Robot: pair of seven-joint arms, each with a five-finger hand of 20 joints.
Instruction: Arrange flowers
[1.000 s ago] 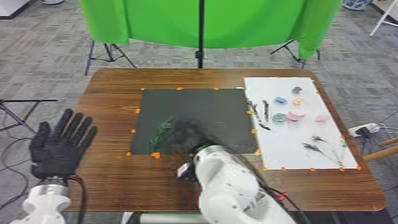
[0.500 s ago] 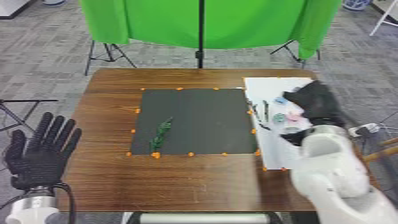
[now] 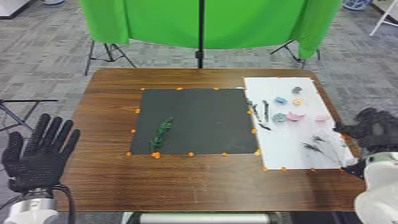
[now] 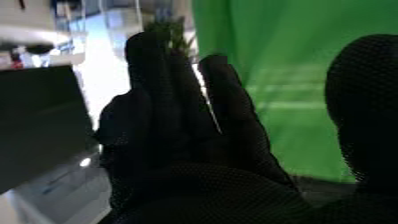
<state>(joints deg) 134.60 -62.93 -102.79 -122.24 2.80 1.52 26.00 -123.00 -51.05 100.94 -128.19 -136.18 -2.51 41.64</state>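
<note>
Before me, a slender green leafy sprig (image 3: 161,134) lies lengthwise on the left part of the dark mat (image 3: 204,117). To my right, on the white sheet (image 3: 277,145), I see small loose blooms: a grey one (image 3: 297,90) farthest off, blue (image 3: 281,100) and peach (image 3: 298,101) side by side, then green (image 3: 279,117), pink (image 3: 295,117) and pale pink (image 3: 322,118) in a row. Thin dark twigs (image 3: 266,109) lie left of these; wispy dark sprigs (image 3: 314,148) lie nearer me, flat and slanting.

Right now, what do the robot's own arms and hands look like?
The left hand and right hand wear black fabric gloves, the right's finely textured up close. Both arms are white with rounded shells, and a dark cable loops beside the left wrist.
</note>
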